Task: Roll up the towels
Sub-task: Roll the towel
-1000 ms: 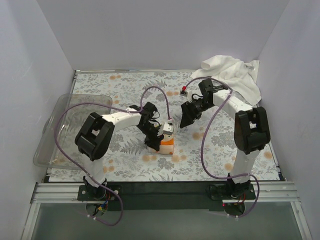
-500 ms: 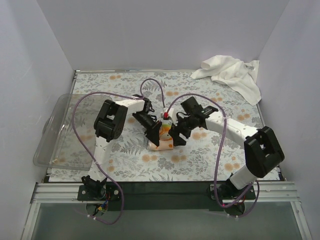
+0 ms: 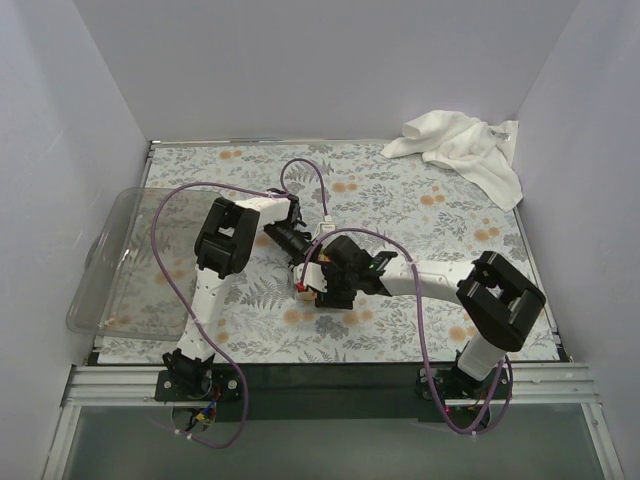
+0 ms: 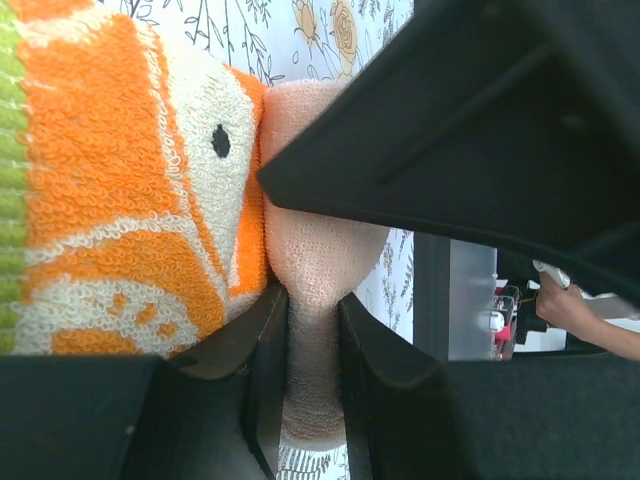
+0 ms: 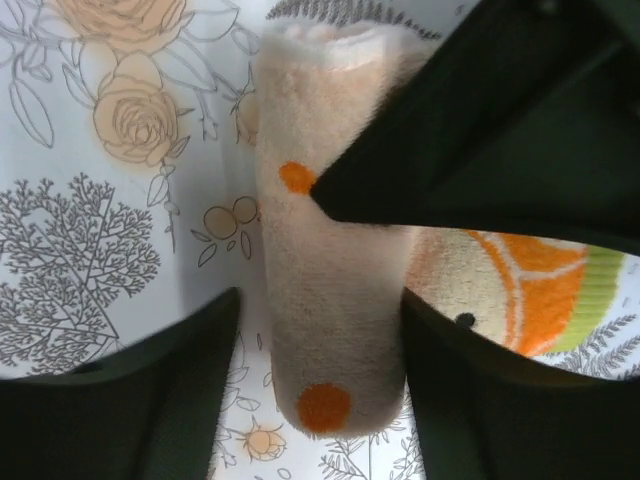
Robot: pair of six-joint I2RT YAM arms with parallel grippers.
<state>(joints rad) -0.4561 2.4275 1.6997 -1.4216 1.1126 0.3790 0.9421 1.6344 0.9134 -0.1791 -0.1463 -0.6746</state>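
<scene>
**A:** Where is the large white towel lying?

**B:** It's lying crumpled in the far right corner of the surface, well apart from both pincers.

**A:** And the small printed cloth?

**B:** It's sitting mid-surface, toward the near edge, partly rolled. The right pincer is straddling the rolled part. Its jaws are released, with a sliver of gap showing on one side. The roll's long axis is running across their closing line, so I'd judge they'll be squeezing its width. The left pincer is clenching a fold of the same cloth.
</scene>
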